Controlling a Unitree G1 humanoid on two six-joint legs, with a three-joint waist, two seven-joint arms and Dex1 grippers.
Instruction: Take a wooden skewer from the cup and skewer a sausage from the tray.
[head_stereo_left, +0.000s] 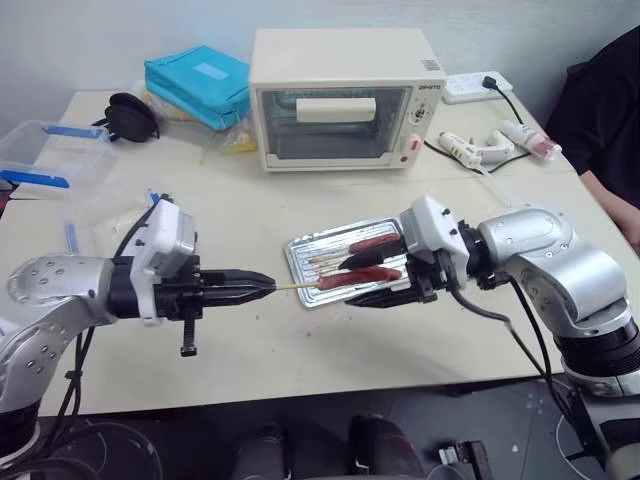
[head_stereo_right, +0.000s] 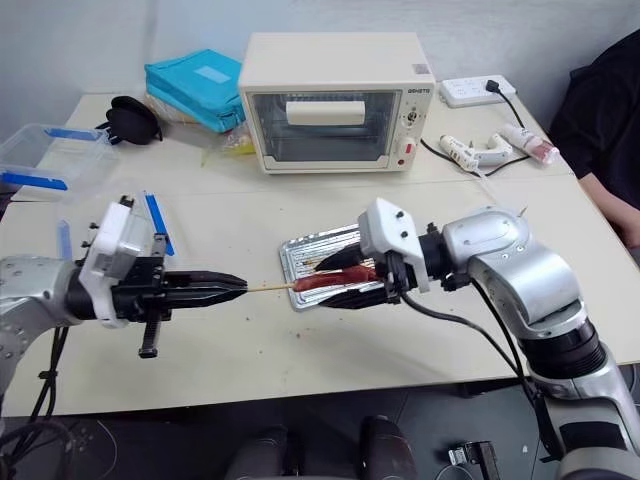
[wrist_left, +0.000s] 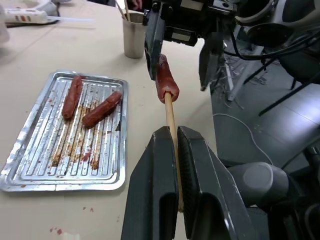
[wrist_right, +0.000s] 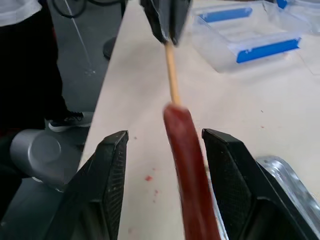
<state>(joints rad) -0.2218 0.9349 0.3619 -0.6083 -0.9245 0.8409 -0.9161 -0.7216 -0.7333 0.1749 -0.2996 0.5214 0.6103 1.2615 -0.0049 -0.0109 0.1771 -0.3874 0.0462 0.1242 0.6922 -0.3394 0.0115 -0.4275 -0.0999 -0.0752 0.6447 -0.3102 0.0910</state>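
Left eye view, item: your left gripper (head_stereo_left: 262, 287) clamps the wooden skewer (head_stereo_left: 292, 286), whose axis runs toward three o'clock into the sausage (head_stereo_left: 360, 277), which sits between your right gripper's (wrist_right: 165, 145) parted fingers over the tray (head_stereo_left: 296, 248).

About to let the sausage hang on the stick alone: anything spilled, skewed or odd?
Nothing serious. The tray has red-brown smears on its ribs, with a few specks on the table beside it. The sausage sits straight on the wooden skewer.

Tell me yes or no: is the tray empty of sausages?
No: two sausages lie on the tray in the left wrist view.
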